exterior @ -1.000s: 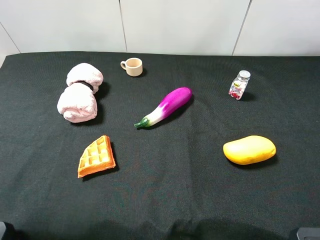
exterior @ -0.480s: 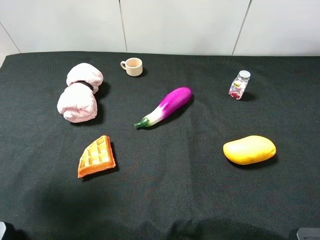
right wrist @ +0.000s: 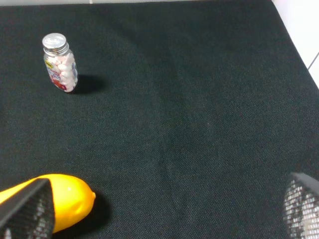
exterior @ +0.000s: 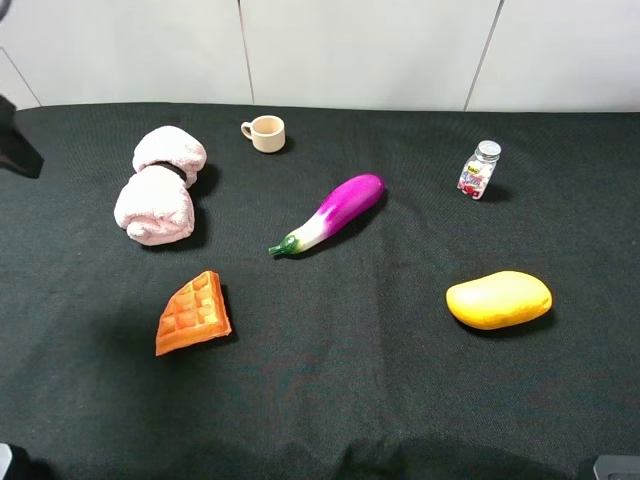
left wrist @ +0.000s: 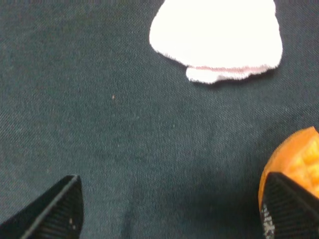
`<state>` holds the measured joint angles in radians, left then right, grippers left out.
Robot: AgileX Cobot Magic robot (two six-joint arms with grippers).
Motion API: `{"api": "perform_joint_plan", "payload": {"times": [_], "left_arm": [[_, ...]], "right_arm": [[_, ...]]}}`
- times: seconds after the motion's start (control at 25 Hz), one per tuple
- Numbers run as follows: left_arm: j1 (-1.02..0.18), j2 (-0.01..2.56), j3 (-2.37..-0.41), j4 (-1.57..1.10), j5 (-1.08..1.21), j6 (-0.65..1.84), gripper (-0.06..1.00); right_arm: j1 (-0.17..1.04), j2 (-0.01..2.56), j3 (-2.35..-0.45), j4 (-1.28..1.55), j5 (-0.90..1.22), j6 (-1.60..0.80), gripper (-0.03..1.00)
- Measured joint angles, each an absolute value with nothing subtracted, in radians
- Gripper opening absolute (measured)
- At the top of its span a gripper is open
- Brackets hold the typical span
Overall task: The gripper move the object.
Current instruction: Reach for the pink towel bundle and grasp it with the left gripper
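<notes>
My left gripper (left wrist: 169, 211), prongs apart and empty, is the nearer one; the towel (left wrist: 217, 35) lies ahead of it, not yet reached.

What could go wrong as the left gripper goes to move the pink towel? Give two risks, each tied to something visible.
1. The waffle lies well below the open left gripper; advancing too low toward the towel could shove it.
2. The towel is soft and banded into two lobes; a pinch on one lobe may let the other sag or drag.
</notes>
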<state>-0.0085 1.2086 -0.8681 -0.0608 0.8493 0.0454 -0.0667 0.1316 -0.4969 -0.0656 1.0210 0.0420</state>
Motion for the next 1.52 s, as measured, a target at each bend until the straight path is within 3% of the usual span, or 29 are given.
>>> {"api": "perform_joint_plan", "payload": {"times": [0.88,1.52], "left_arm": [[-0.01,1.64,-1.177,-0.065,0.82,0.013,0.76],[-0.154,1.85,-1.323,-0.065,0.798,-0.07,0.76]], "right_arm": [[-0.067,0.132,-0.497,-0.066,1.021,0.042,0.69],[-0.067,0.132,-0.497,-0.066,1.021,0.042,0.69]]}}
